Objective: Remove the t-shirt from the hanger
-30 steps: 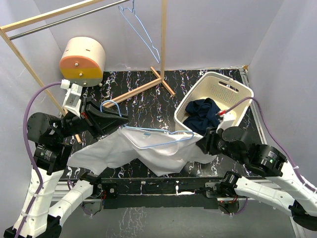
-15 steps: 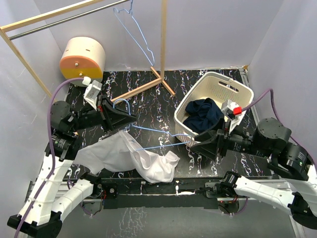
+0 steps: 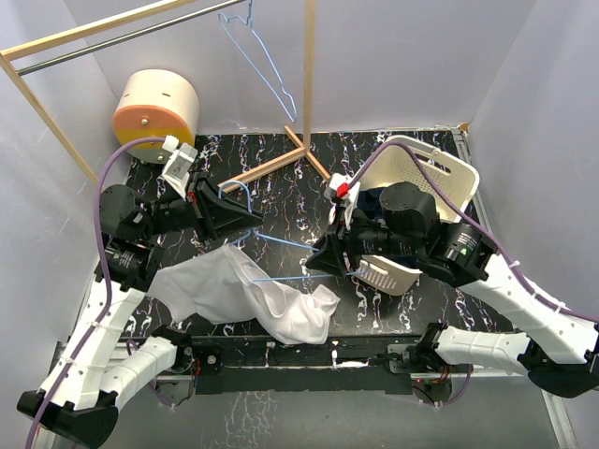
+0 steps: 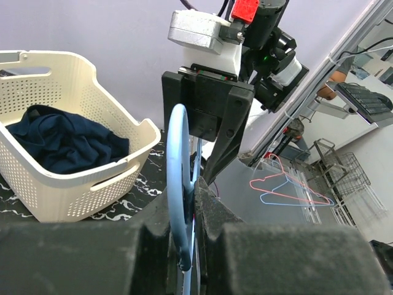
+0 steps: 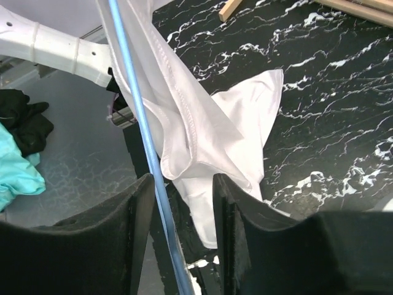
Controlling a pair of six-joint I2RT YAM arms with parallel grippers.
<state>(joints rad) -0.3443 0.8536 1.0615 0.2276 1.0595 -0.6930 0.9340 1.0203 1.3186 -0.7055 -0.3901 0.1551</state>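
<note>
The white t-shirt (image 3: 220, 292) lies crumpled on the black marbled table at the front left, its collar end still draped on the blue wire hanger (image 3: 299, 276). My left gripper (image 3: 245, 223) is shut on the hanger's hook (image 4: 180, 184), holding it above the table. My right gripper (image 3: 324, 262) is at the hanger's other end, open. In the right wrist view the hanger wire (image 5: 142, 141) passes between my fingers (image 5: 136, 233), close to the left one, with the t-shirt (image 5: 196, 135) hanging just beyond. My right gripper (image 5: 184, 227) holds no cloth.
A cream laundry basket (image 3: 440, 173) with a navy garment (image 3: 379, 201) sits at the right, partly under my right arm. A wooden rack's base (image 3: 271, 166) crosses the back; a second blue hanger (image 3: 267, 67) hangs from its rail. A cream-and-orange drum (image 3: 156, 112) stands back left.
My right gripper has let go of the t-shirt, opened and swung left over the basket's front to the hanger's end. The t-shirt has dropped into a heap at the front left.
</note>
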